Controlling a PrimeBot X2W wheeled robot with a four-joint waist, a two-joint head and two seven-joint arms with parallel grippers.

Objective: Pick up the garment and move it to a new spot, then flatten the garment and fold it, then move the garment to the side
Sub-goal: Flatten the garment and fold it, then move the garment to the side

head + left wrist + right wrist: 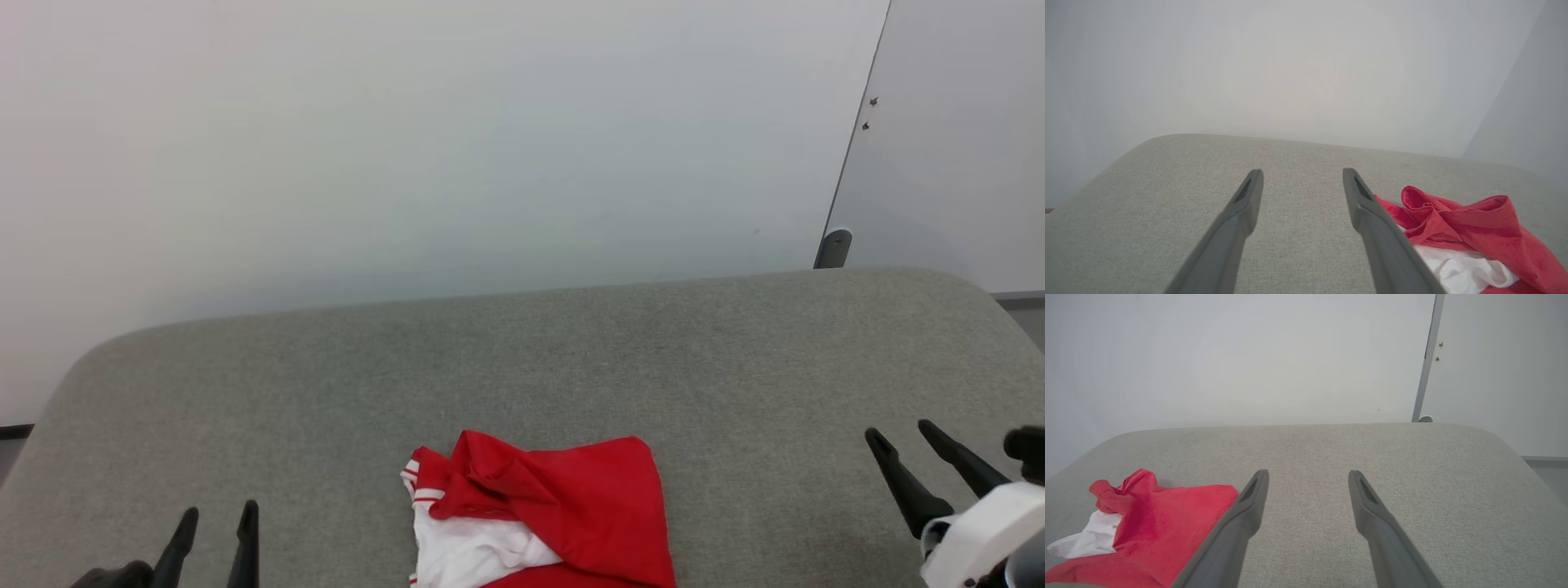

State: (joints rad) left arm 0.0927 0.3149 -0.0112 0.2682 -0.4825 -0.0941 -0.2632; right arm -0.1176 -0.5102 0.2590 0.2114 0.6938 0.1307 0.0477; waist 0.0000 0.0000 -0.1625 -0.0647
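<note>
Plain pale wall (408,122) behind; a second panel (955,139) meets it at the right. In front, a grey fabric-covered surface (571,351) with rounded far corners, carrying one item.

The garment (563,514) lies crumpled at the near edge of the surface, roughly midway between the two arms. The red body cloth is bunched and lapped over itself. A white sleeve pokes out on its left side, with striped trim showing at the cuff. Its lower part runs off the bottom of the head view. No lettering can be made out.

Left gripper (220,510): low at the near left, fingers spread apart, nothing between them, not touching the cloth. Right gripper (898,429): near right, fingers likewise spread and empty, apart from the cloth.

Progress, as judged: nothing of the task looks done. The garment is not lifted, flattened or folded. All steps are left: pick up and relocate, spread flat, fold, shift aside. The step in hand appears to be the first reach for the cloth.
</note>
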